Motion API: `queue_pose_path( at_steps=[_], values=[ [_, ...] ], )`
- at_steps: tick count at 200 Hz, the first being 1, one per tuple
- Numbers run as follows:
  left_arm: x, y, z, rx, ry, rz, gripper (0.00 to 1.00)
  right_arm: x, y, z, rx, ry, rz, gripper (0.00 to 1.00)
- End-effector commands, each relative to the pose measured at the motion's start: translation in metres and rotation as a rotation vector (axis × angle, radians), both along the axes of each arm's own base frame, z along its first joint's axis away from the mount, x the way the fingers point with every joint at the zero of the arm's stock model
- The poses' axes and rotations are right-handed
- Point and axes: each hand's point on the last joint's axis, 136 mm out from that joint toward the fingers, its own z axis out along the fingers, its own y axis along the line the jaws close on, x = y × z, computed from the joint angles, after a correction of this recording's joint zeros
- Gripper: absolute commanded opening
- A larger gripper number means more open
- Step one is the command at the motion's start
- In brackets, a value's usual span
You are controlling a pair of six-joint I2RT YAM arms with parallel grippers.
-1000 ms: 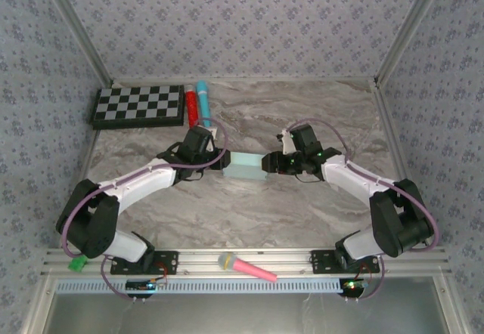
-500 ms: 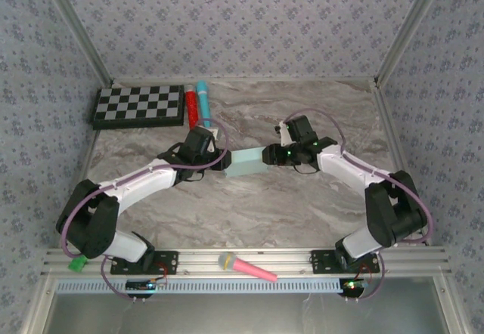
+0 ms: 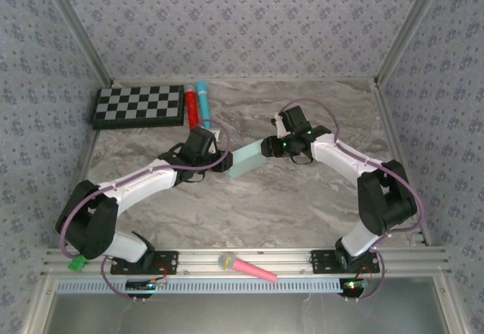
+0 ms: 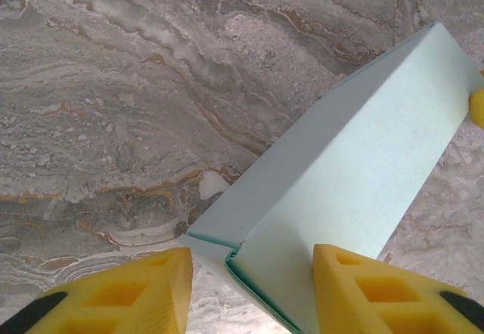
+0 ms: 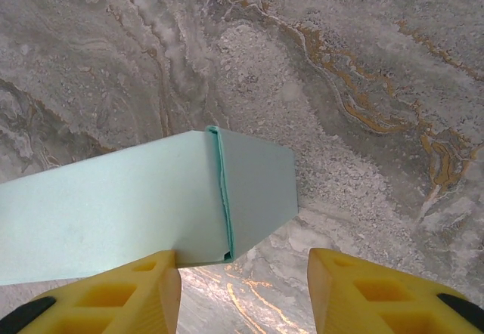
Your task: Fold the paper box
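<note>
Marble table (image 3: 302, 205), pale aqua paper box (image 3: 246, 161), folded oblong, aslant

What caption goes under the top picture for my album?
Left claw and right claw at opposite ends of a pale blue paper box over a marble table.

The pale aqua-blue card paper box (image 3: 246, 162) spans from the left hand (image 3: 225, 163) to the right hand (image 3: 266, 149), over the marbled stone tabletop (image 3: 302, 213). Behind the left hand lies a black-and-white checkerboard (image 3: 139, 106), with a red marker (image 3: 191, 106) and a turquoise cylindrical marker (image 3: 203, 101) beside it.
</note>
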Motion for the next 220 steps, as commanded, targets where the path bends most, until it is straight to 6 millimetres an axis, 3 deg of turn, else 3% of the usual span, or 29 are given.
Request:
queue_pose_path(
  at_steps=[1, 56, 108, 163, 178, 208, 220],
  values=[
    [-0.028, 0.021, -0.028, 0.125, 0.131, -0.019, 0.45, -0.017, -0.038, -0.036, -0.193, 0.098, -0.050, 0.48],
    [-0.012, 0.014, 0.001, 0.106, 0.061, -0.015, 0.50, -0.012, -0.017, 0.004, -0.024, 0.014, -0.013, 0.49],
    [-0.003, 0.009, 0.014, 0.108, 0.023, -0.026, 0.51, -0.003, -0.015, 0.007, 0.076, 0.025, -0.034, 0.49],
    [0.003, 0.009, 0.027, 0.122, -0.015, -0.035, 0.55, 0.010, -0.005, 0.030, 0.180, -0.029, -0.018, 0.49],
    [0.004, 0.007, 0.033, 0.135, -0.040, -0.065, 0.62, 0.015, -0.003, 0.032, 0.184, -0.027, -0.016, 0.49],
    [0.011, 0.004, 0.045, 0.217, -0.125, -0.163, 0.88, 0.018, -0.005, 0.032, 0.182, -0.026, -0.033, 0.49],
    [0.013, 0.001, 0.049, 0.249, -0.152, -0.216, 0.93, 0.017, -0.008, 0.033, 0.179, -0.031, -0.040, 0.49]
  ],
)
